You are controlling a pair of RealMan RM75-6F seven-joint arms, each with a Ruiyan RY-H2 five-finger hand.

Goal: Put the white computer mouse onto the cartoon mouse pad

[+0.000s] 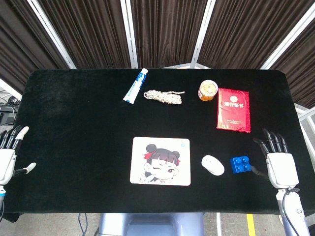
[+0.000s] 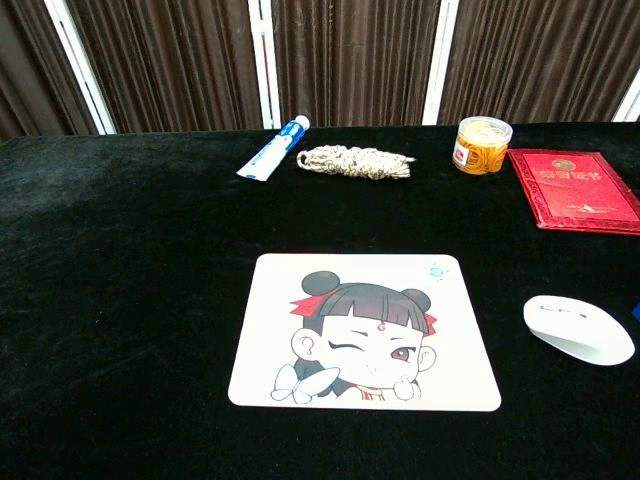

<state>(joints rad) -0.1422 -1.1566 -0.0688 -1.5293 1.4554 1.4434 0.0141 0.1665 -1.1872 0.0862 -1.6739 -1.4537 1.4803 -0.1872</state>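
Observation:
The white computer mouse (image 1: 212,164) (image 2: 578,329) lies on the black table just right of the cartoon mouse pad (image 1: 161,161) (image 2: 365,331), not touching it. The pad shows a winking girl and has nothing on it. My right hand (image 1: 278,162) hovers near the table's right front edge, fingers spread and holding nothing, a short way right of the mouse. At the far left edge my left hand (image 1: 10,155) is open too. Neither hand shows in the chest view.
A blue toy brick (image 1: 240,164) sits between the mouse and my right hand. Further back lie a red booklet (image 1: 234,109) (image 2: 575,189), a small yellow jar (image 1: 207,90) (image 2: 481,144), a knotted rope (image 1: 164,96) (image 2: 355,161) and a toothpaste tube (image 1: 136,86) (image 2: 273,148).

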